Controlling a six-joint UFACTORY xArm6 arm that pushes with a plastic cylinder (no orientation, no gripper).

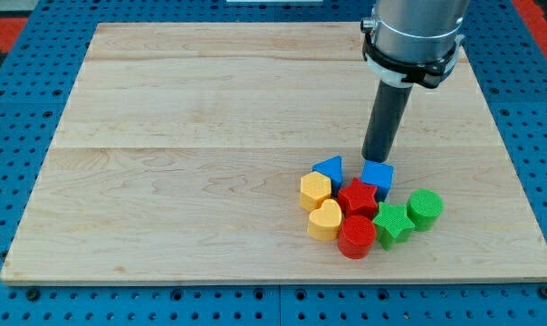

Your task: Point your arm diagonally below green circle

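Observation:
The green circle (pixel 426 207) is a short green cylinder at the right end of a cluster of blocks near the board's lower right. My tip (pixel 376 158) rests on the board just above the cluster, right behind the blue cube (pixel 378 176) and up-left of the green circle. A green star (pixel 393 224) touches the green circle on its lower left.
The cluster also holds a blue triangle (pixel 330 169), a red star (pixel 357 196), a red cylinder (pixel 356 237), a yellow hexagon-like block (pixel 315 190) and a yellow heart (pixel 325 220). The wooden board (pixel 210 136) lies on a blue pegboard.

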